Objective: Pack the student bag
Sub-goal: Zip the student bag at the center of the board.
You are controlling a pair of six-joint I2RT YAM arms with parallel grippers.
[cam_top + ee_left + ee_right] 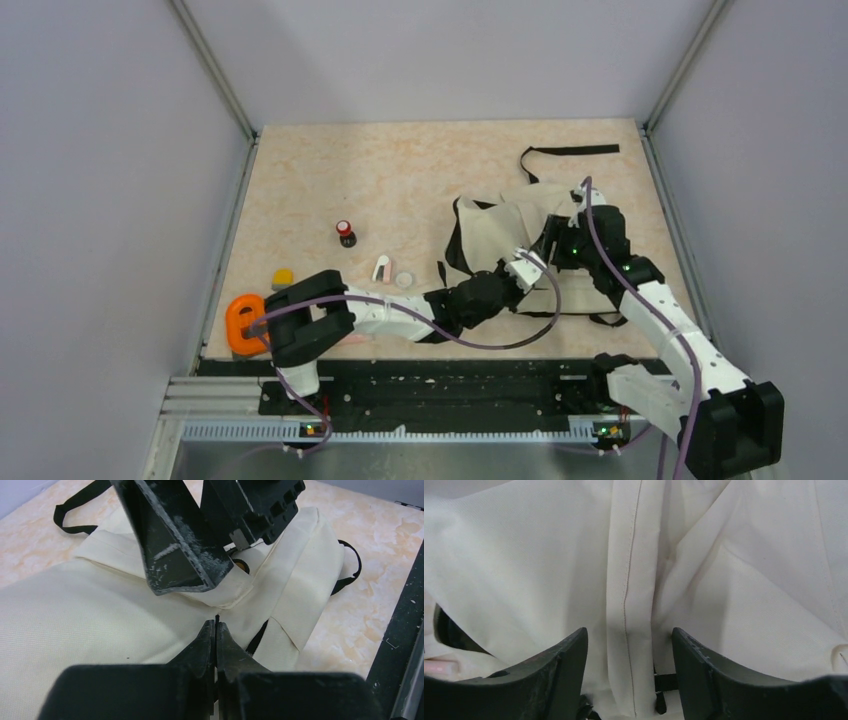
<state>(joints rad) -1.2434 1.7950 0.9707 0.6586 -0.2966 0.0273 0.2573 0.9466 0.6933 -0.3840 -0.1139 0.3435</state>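
The student bag [495,238] lies slumped flat on the right half of the counter [400,170], closer to the near edge than to the far right corner. One black strap [570,151] trails out toward the far side.

The bag is soft cream cloth with no frame showing, and it creases and folds over itself. It will probably sag and bunch rather than hold its mouth open unaided. It looks light as it lies. The weave should not slip in a grip, but a shallow pinch may lift only the top layer. The stitched band [629,580] and the seams look like the firmer places to take hold. The loose strap could snag.

The left hand [216,630] is closed, its tips meeting right at the cloth beside a fold. A thin dark sliver sits at the tips, but I cannot tell whether anything is pinched. The right hand [629,652] is open, its fingers straddling the stitched band without visibly pressing it.

The bag sits near the counter's right edge, so there is little room on that side. Two small items lie to the left of the bag, before a small bottle [345,233]. The two hands work very close together over the cloth, so any pull needs care not to knock one against the other.
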